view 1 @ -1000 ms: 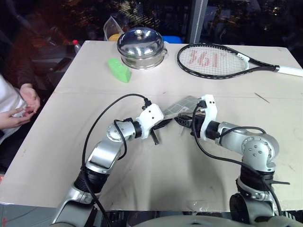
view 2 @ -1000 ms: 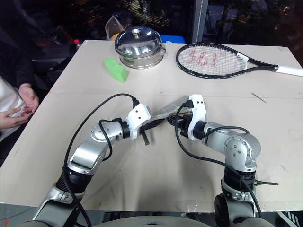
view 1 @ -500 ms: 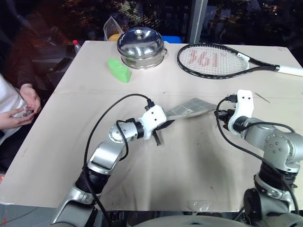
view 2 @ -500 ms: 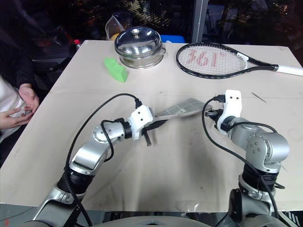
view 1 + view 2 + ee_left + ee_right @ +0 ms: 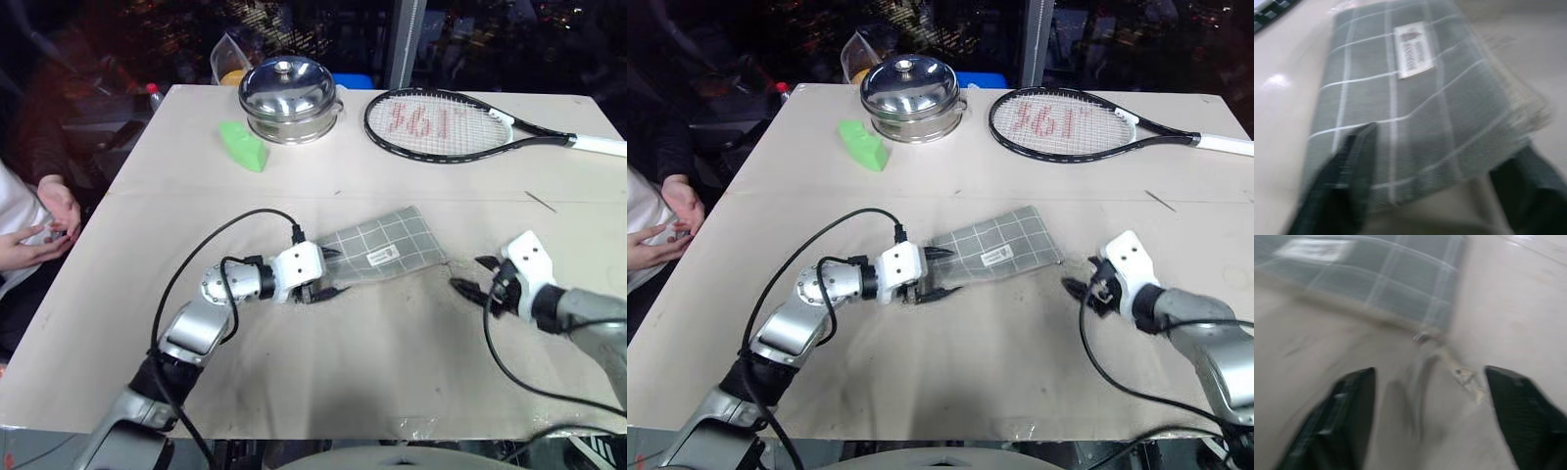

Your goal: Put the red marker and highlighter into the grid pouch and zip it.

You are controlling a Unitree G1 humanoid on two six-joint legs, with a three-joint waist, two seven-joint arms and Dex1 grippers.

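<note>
Left eye view: the grid pouch (image 5: 384, 250) lies flat on the beige table (image 5: 323, 352), near the middle, white label facing up, long axis slanting away toward the right. The left gripper (image 5: 328, 273) sits at the pouch's near-left end, black fingers spread apart, one over the pouch's corner and one just off its near edge, clamped on nothing. The right gripper (image 5: 472, 275) hangs just right of the pouch, apart from it, fingers splayed wide and empty. At the far side stand a steel lidded pot (image 5: 288, 86), a bright green wedge block (image 5: 244, 145) just left of it, and a black tennis racket (image 5: 460, 123) lying flat to the right. A person's hands (image 5: 41, 227) rest at the left table edge. Right eye view: same layout; the pouch's far-right corner points toward the right gripper, with bare table between them. Left wrist view: the pouch fills the space between the two spread fingers (image 5: 1347, 171), label toward the far end, a frayed edge along one side; whether a finger touches the fabric I cannot tell. Right wrist view: the fingers (image 5: 1347, 406) stand wide over bare table, and the pouch's corner with a small metal zipper pull (image 5: 1421, 336) lies ahead of them, untouched.
</note>
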